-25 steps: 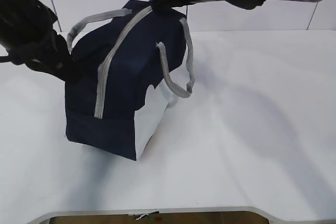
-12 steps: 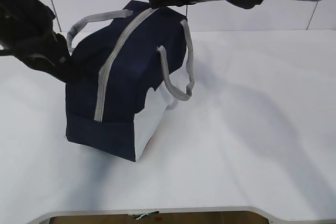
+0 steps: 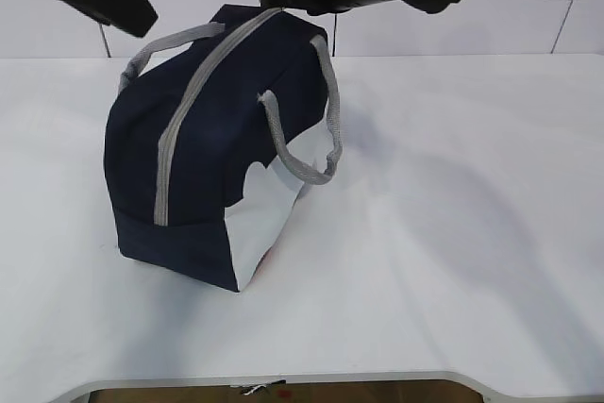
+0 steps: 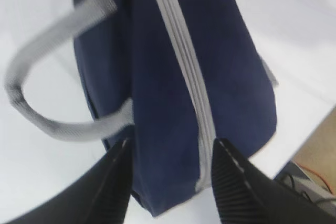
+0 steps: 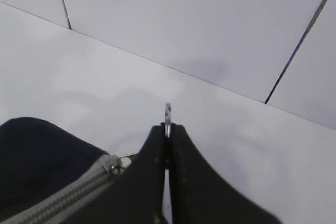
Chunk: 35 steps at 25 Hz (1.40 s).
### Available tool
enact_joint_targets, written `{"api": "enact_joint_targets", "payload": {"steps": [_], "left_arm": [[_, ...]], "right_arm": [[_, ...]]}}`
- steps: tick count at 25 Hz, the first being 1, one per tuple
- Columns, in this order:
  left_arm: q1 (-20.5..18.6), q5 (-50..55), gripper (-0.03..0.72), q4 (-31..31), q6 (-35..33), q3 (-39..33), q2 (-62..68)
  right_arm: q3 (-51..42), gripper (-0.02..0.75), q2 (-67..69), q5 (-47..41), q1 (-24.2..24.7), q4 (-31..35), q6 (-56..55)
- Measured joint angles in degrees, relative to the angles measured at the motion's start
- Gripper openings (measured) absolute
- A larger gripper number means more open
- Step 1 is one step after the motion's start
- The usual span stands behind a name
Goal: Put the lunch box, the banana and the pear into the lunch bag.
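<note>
At the upper left of the exterior view the left gripper (image 4: 170, 182) hangs wide and empty above the lunch bag (image 3: 212, 148), which sits left of centre, zipper (image 3: 193, 106) closed. At top centre the right gripper (image 5: 168, 135) pinches the metal ring pull (image 5: 167, 113). No lunch box, banana or pear shows; packing looks finished.

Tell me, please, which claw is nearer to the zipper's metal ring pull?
The right. The right claw is shut on the metal ring pull at the far end of the lunch bag. The left claw hangs open above the bag's other end, touching nothing.
</note>
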<state>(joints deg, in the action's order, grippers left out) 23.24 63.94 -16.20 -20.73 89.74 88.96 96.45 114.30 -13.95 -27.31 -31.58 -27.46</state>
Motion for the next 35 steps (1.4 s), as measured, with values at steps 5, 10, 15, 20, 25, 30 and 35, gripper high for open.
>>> {"api": "enact_joint_targets", "payload": {"steps": [5,10,15,20,25,30,35], "left_arm": [[-2.1,-3.2,0.375,0.1,0.0,3.5,4.2],[-2.7,-6.5,0.371,-3.4,-0.4,7.6,11.5],[-2.7,-7.9,0.37,-8.9,-2.1,12.8,17.6],[-2.7,-9.6,0.37,-9.3,-2.1,17.0,22.1],[-2.7,-10.9,0.37,-9.4,-2.2,18.0,23.8],[-2.7,-11.2,0.354,-9.5,-2.2,18.1,25.8],[-2.8,-11.3,0.072,-9.5,-4.8,18.1,25.9]], "right_arm": [[0.0,0.017,0.0,-0.6,0.0,2.3,0.0],[0.0,0.017,0.0,-0.7,0.0,3.0,0.0],[0.0,0.017,0.0,-0.8,0.0,3.1,0.0],[0.0,0.017,0.0,-1.0,0.0,3.2,0.0],[0.0,0.017,0.0,-1.0,0.0,3.2,0.0],[0.0,0.017,0.0,-1.0,0.0,3.2,0.0],[0.0,0.017,0.0,-1.0,0.0,3.2,0.0]]}}
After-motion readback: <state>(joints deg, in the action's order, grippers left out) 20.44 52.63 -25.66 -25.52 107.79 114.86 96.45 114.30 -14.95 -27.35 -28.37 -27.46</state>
